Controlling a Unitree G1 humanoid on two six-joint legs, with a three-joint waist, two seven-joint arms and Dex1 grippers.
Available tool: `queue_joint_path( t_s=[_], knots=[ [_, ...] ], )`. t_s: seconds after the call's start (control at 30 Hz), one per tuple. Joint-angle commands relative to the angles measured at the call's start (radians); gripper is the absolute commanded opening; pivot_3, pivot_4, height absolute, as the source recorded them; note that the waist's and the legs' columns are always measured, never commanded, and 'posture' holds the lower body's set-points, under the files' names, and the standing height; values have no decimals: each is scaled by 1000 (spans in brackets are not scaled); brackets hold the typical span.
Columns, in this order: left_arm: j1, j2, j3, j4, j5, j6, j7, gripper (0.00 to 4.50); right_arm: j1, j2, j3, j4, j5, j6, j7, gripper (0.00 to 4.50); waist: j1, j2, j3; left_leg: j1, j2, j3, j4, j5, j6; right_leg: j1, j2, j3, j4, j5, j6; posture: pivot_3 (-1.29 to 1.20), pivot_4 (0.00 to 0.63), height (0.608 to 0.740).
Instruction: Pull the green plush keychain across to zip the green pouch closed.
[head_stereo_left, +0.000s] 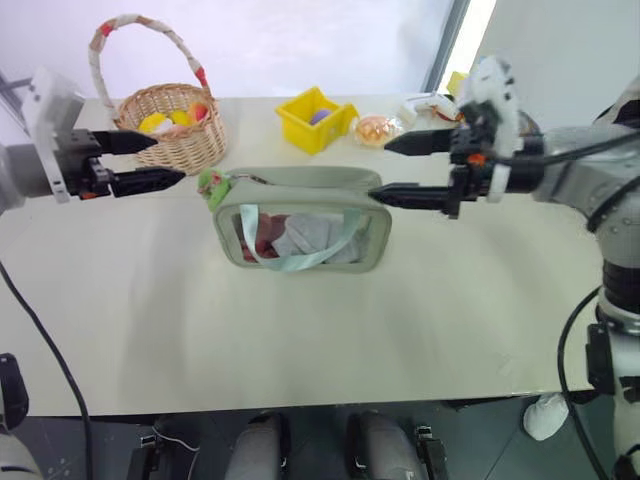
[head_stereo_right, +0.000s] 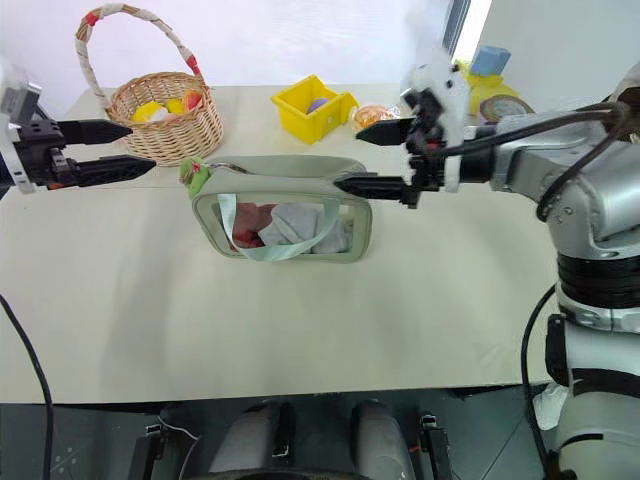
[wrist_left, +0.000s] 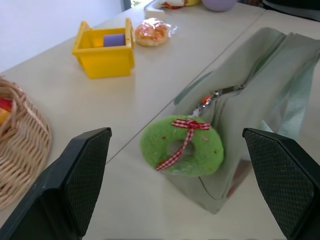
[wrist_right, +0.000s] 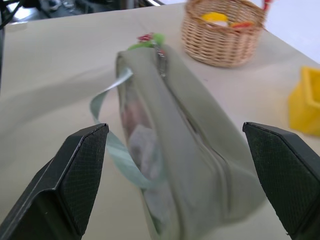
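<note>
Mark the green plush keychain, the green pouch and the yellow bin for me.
Bright green fuzzy plush ring keychain (wrist_left: 181, 151): left wrist view, on its fuzzy rim.
Sage-green fabric pouch with clear window (head_stereo_left: 300, 181): left eye view, on its top panel.
Yellow plastic bin (head_stereo_left: 303, 130): left eye view, on its front wall.

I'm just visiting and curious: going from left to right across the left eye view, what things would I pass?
Left tool → wicker basket → green plush keychain → green pouch → right tool.

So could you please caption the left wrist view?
Open left claw frames the keychain at the pouch's end.
</note>
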Motion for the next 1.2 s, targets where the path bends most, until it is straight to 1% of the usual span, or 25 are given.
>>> queue_joint_path(
  t_s=[0.03, 0.13, 0.27, 0.3, 0.37, 0.43, 0.47, 0.5, 0.6, 0.73, 0.87, 0.97, 1.07, 1.17, 1.2],
  knots=[
    [27, 4, 51, -41, -16, -8, 22, 4500, -14, 27, 77, -19, -96, -106, -13, 4475, 0, 0, 0, 0, 0, 0, 0, 0, 0, -1, 0, 0, 1, 0, 0, 0, 150, 739],
    [39, -5, 57, -61, -26, 2, 40, 4500, -5, 34, 135, 45, -192, -205, -4, 4475, 5, 0, 0, -1, 0, 0, 0, 0, 0, -1, 0, 0, 3, 0, 0, 0, 150, 739],
    [44, -10, 56, -74, -34, 7, 55, 4500, 6, 39, 164, 80, -244, -274, 28, 4475, 4, -2, 0, -1, -1, 0, 1, 0, 0, -1, -1, 0, 3, 0, 0, 0, 150, 739],
    [45, -10, 55, -74, -34, 7, 58, 4500, 8, 43, 163, 81, -245, -278, 34, 4241, 2, -2, 0, -1, -1, 0, 1, 0, 0, -1, -1, 0, 3, 0, 0, 0, 150, 739],
    [54, -10, 54, -75, -35, 6, 65, 4500, 14, 53, 159, 76, -241, -278, 42, 3702, 1, -2, 0, -1, 0, 0, 1, 1, -2, -1, 0, 0, 3, 0, 0, 0, 150, 739],
    [79, -8, 47, -77, -23, -12, 67, 4500, 25, 55, 162, 62, -245, -281, 52, 2645, -2, -2, 0, -1, 0, 0, 1, 1, -2, -1, 0, 0, 3, 0, 0, 0, 150, 739],
    [92, -10, 43, -79, -18, -20, 71, 4500, 31, 54, 166, 56, -249, -283, 58, 2198, -2, -2, 0, -1, 0, 0, 1, 1, -2, -1, 0, 0, 4, 0, 0, 0, 150, 739],
    [105, -15, 39, -82, -15, -28, 74, 4500, 38, 53, 170, 50, -254, -288, 64, 1631, -2, -2, 0, -1, 0, 0, 1, 1, -2, -1, 0, 0, 4, 0, 0, 0, 150, 739],
    [130, -45, 21, -83, 0, -57, 89, 4500, 58, 56, 184, 50, -280, -311, 72, 35, 1, -2, 0, -1, 0, 0, 1, 1, -2, -1, 0, 0, 5, 0, 0, 0, 150, 739],
    [117, -113, -16, -24, 50, -118, 128, 4500, 68, 69, 194, 56, -302, -327, 80, 10, 2, -2, -1, -1, 0, 0, 1, 1, -2, -1, 0, 0, 5, 0, 0, 0, 150, 739],
    [28, -227, -43, 106, 98, -178, 203, 4500, 77, 76, 200, 47, -309, -334, 97, 10, 3, -2, -1, 0, -1, 0, 2, 1, -2, -1, 0, 0, 6, 0, 0, 0, 150, 739],
    [6, -258, -72, 153, 132, -222, 189, 4500, 83, 84, 202, 37, -312, -328, 100, 10, -7, -3, -1, 0, -1, 1, 2, 2, -4, -1, 1, 0, 6, 0, 0, 0, 150, 739],
    [-19, -292, -72, 193, 137, -243, 193, 4500, 88, 91, 200, 28, -313, -320, 98, 10, -5, -3, -1, 0, -1, 1, 1, 3, -5, -2, 1, 0, 7, 0, 0, 0, 150, 739],
    [-15, -291, -67, 164, 106, -226, 140, 3676, 90, 95, 197, 26, -319, -317, 92, 0, -3, -3, -1, 1, -1, 2, 2, 3, -5, -2, 1, 0, 8, 0, 0, 0, 150, 739],
    [-13, -286, -65, 153, 96, -217, 121, 3177, 91, 96, 195, 25, -320, -317, 90, 0, -4, -3, -1, 1, -1, 2, 2, 3, -5, -2, 1, 0, 8, 0, 0, 0, 150, 739]
  ],
)
